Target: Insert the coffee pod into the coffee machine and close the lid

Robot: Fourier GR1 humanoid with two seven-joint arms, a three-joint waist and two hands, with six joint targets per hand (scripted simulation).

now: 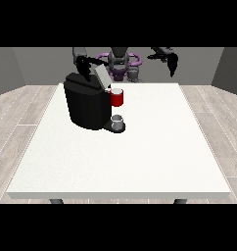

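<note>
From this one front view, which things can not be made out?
- Hand at the view's left: dark against the coffee machine and the lid; contact unclear.
- Hand at the view's right: too small to read its fingers.

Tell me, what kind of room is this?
Probably a plain test room for a robot, not a kitchen: one big white table on a wooden floor, grey walls, and only a coffee machine.
</note>
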